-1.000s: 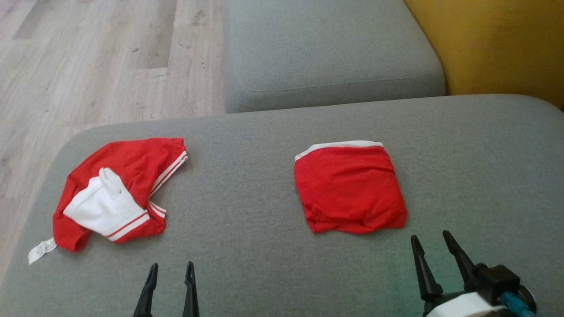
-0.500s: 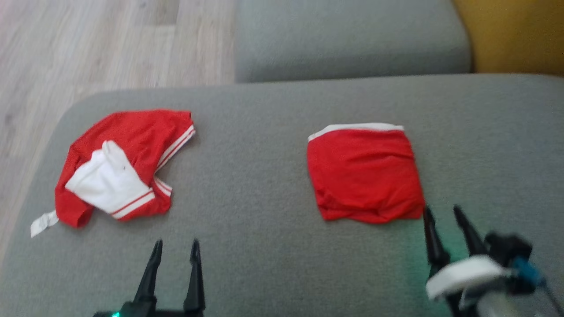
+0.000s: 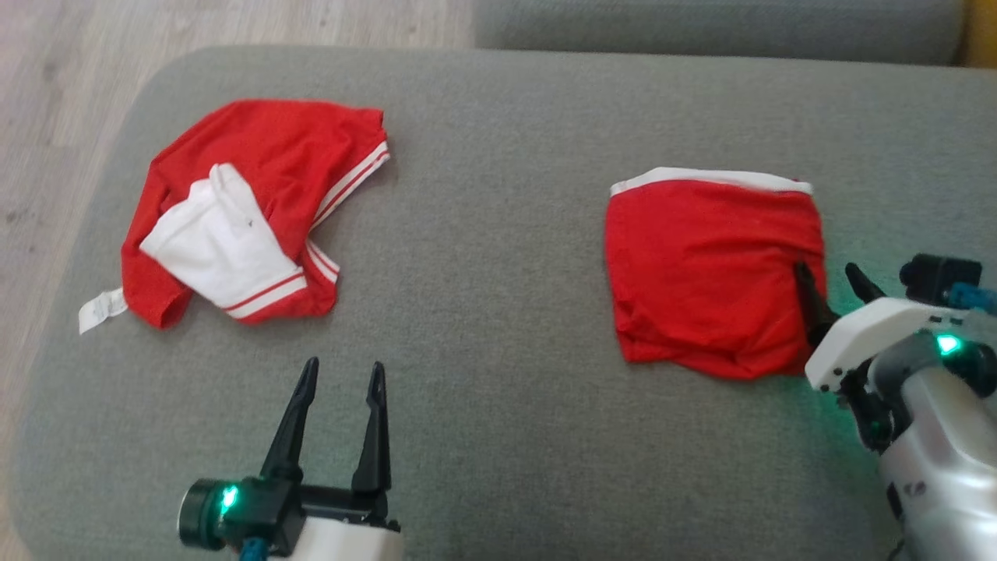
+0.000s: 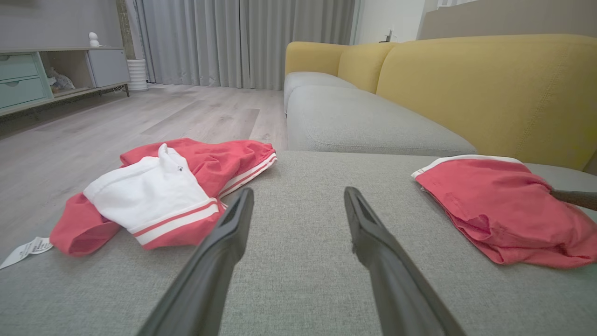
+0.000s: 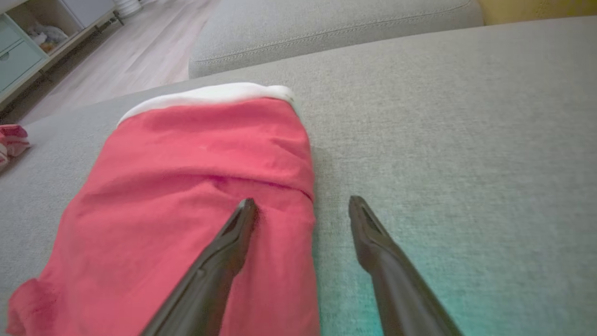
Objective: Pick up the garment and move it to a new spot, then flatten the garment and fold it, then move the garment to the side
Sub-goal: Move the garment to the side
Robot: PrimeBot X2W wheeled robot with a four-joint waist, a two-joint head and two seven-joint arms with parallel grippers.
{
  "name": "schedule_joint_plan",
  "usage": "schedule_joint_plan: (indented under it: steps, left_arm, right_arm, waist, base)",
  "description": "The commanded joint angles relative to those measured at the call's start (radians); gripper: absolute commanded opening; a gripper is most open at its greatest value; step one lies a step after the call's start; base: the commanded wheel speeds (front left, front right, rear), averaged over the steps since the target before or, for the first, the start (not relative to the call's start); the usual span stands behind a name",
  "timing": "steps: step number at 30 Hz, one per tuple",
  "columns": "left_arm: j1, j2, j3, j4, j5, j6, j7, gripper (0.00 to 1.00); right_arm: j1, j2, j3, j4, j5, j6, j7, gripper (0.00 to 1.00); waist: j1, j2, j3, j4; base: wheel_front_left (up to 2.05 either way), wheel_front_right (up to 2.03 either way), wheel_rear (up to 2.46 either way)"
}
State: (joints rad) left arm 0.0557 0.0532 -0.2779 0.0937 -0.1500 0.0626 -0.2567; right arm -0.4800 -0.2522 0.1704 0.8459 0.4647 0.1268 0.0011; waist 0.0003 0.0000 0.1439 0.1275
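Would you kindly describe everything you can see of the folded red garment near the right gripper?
The folded red garment is a soft, thin-looking fabric packet, roughly square, with a white band along its far edge and wrinkles bunched at the near edge. It lies flat on the grey sofa cushion. The open right gripper straddles its right edge, one finger over the cloth, one over the cushion; contact is unclear.

Grey-and-yellow sofa (image 4: pixel 317 84) in a living room.
Its near grey seat (image 3: pixel 498 312) meets a second seat cushion (image 4: pixel 364 126) below the yellow backrest (image 4: pixel 489 88); pale wood floor (image 4: pixel 140 116) runs back to grey curtains (image 4: pixel 242 42) and a cabinet (image 4: pixel 109 67) with teal drawers (image 4: pixel 18 91).
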Motion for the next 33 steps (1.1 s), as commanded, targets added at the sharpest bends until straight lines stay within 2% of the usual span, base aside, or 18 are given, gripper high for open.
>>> schedule_joint_plan:
  steps: [1,2,3,9,18,23,29,33]
  left_arm:
    - [-0.042,-0.003,0.02,-0.025,-0.009,0.006,-0.005,1.0]
    - [-0.046,-0.003,0.019,-0.024,-0.009,0.006,-0.005,1.0]
    - [-0.05,-0.003,0.018,-0.022,-0.01,0.007,-0.005,1.0]
    - [-0.06,-0.003,0.025,-0.025,-0.015,0.017,-0.005,1.0]
    - [-0.107,-0.003,0.033,-0.04,-0.008,0.005,-0.005,1.0]
    - [-0.162,-0.003,0.033,-0.045,0.002,-0.01,-0.005,1.0]
    - [-0.223,-0.003,0.02,-0.044,0.0,-0.015,-0.005,1.0]
    - [-0.246,-0.003,0.008,-0.043,-0.01,-0.014,-0.005,1.0]
  right_arm:
    - [-0.032,-0.017,0.035,-0.012,0.022,0.004,0.0,0.46]
    - [-0.038,-0.02,0.045,-0.001,0.039,0.004,-0.001,0.08]
    - [-0.044,-0.023,0.057,0.006,0.057,0.004,-0.003,0.0]
    - [-0.074,-0.065,0.124,0.007,0.152,0.004,-0.023,0.0]
    - [-0.133,-0.246,0.217,-0.04,0.184,0.004,-0.031,0.0]
    - [-0.167,-0.379,0.207,-0.044,0.167,0.004,-0.028,0.0]
    - [-0.185,-0.542,0.138,-0.038,0.137,0.004,-0.061,0.0]
    - [-0.181,-0.588,0.112,-0.08,0.154,0.004,-0.043,0.0]
  waist:
    - [-0.0003,0.0,0.012,0.011]
    - [-0.0003,0.0,0.014,0.013]
    - [-0.0003,0.0,0.016,0.014]
    - [-0.0003,0.0,0.04,-0.015]
    - [-0.0003,0.0,0.143,-0.116]
    - [-0.0003,0.0,0.216,-0.163]
    - [-0.0003,0.0,0.281,-0.183]
    - [-0.0003,0.0,0.295,-0.184]
  base:
    - [0.0,0.0,0.0]
    - [0.0,0.0,0.0]
    - [0.0,0.0,0.0]
    - [0.0,0.0,0.0]
    - [0.0,0.0,0.0]
    - [0.0,0.0,0.0]
    - [0.0,0.0,0.0]
    - [0.0,0.0,0.0]
